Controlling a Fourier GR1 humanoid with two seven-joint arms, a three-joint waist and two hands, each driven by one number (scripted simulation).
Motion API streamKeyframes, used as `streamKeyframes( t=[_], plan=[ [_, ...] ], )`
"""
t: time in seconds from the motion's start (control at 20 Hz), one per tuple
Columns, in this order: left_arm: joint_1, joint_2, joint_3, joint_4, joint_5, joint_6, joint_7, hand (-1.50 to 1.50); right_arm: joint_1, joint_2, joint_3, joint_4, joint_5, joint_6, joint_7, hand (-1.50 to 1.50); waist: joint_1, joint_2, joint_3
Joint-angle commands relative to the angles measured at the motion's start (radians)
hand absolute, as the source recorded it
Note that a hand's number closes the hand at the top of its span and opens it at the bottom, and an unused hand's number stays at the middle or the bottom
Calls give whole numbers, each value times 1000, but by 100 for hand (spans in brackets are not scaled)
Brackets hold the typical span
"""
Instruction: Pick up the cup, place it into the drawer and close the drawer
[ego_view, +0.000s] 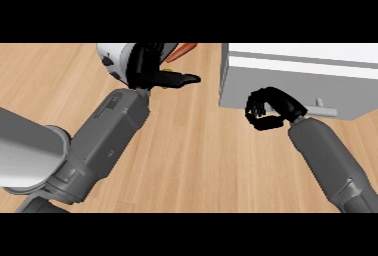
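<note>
Table (199, 150): pale wood, lying under everything and filling most of the head view.
Drawer (295, 65): a white and grey box sitting on the table at the upper right; its grey front is facing the arms.
Left forearm (111, 130): grey, rising from the lower left corner and slanting up towards the top edge.
Right forearm (325, 155): grey, coming in from the lower right and pointing up at the drawer's front.
Cup (114, 55): white with dark marks, sitting at the top edge left of centre, well apart from the drawer; its right side is being hidden by black fingers.
Left hand (153, 64): open beside the cup, not yet holding it; the thumb is sticking out to the right above the wood.
Right hand (269, 111): fingers curling inward with nothing in them; it is hanging at the lower left of the drawer's front, possibly touching it, though the angle is not showing this clearly.
Handle (322, 106): a small grey bar standing out from the drawer's front, partly hidden behind the right hand, its right end showing past the wrist.
Orange object (186, 48): a thin slanted piece poking out at the top edge, just right of the left hand.
</note>
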Motion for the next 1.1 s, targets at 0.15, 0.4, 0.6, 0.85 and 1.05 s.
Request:
streamKeyframes(
  t=[0.15, 0.4, 0.6, 0.85, 1.05],
  plan=[
    [82, 37, -14, -62, 2, -58, 14, -150, -204, -64, -143, 185, -44, -68, -21, 150, 51, 17, 2],
    [76, 60, -24, -90, 3, -86, 52, -150, -242, -101, -186, 193, -85, -33, 13, 150, 72, 21, 2],
    [109, 63, -29, -109, 9, -115, 46, -150, -243, -153, -209, 170, -114, 16, 10, 150, 84, 22, 1],
    [127, 90, -18, -118, 19, -140, 47, -150, -234, -178, -224, 129, -147, 64, 0, 150, 103, 29, 0],
    [126, 84, -22, -129, 21, -142, 58, -150, -230, -188, -234, 105, -170, 103, 18, 150, 106, 27, 0]
  ],
)
